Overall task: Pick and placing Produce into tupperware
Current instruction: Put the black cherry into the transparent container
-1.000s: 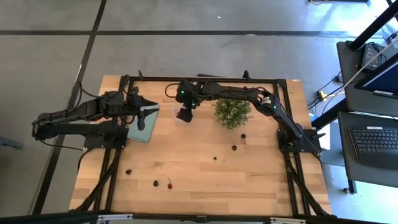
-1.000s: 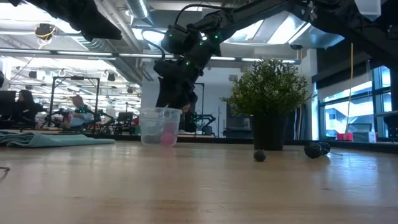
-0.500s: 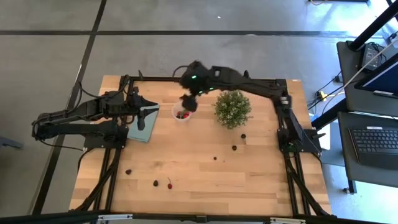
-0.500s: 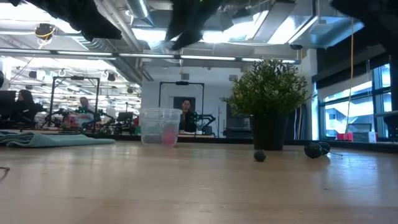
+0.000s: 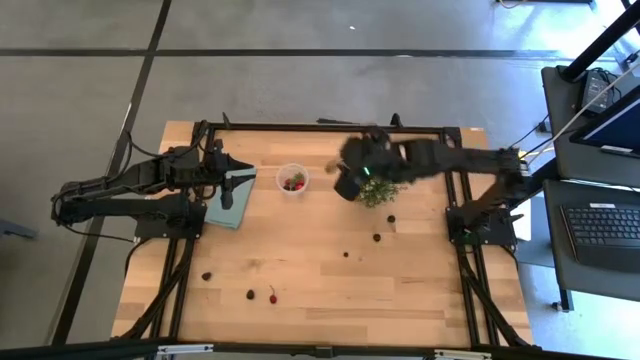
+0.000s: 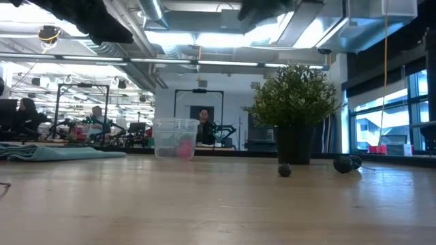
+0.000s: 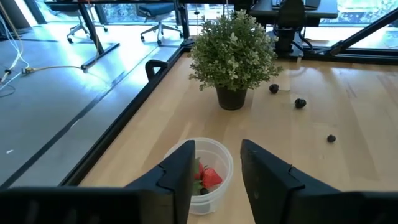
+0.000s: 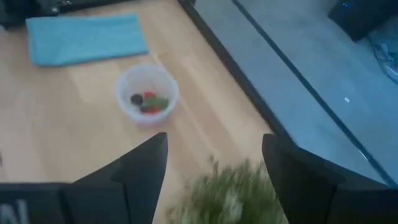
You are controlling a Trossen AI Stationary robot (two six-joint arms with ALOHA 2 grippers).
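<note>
The tupperware (image 5: 293, 181) is a small clear round cup standing on its base on the table. It holds red, dark and green pieces (image 8: 148, 101). It also shows in the low view (image 6: 176, 138) and the left wrist view (image 7: 205, 169). Loose produce lies on the wood: dark berries (image 5: 391, 218) (image 5: 377, 238) (image 5: 346, 253) near the plant, others (image 5: 206, 275) (image 5: 250, 295) and a red one (image 5: 272, 296) near the front. My right gripper (image 5: 348, 183) (image 8: 214, 140) hangs open, high over the plant's left side. My left gripper (image 5: 228, 185) (image 7: 217, 149) is open, left of the cup.
A bushy green plant (image 5: 378, 188) in a dark pot (image 6: 294, 144) stands right of the cup. A teal cloth (image 5: 232, 200) lies flat under my left gripper. A black frame (image 5: 330, 127) borders the table. Bare wood (image 5: 320, 275) stretches across the middle and front.
My right gripper has risen from just above the cup, up to the low view's top edge, and swung toward the table's right, ending over the plant's left side. The cup has stayed in place, its contents now uncovered from above.
</note>
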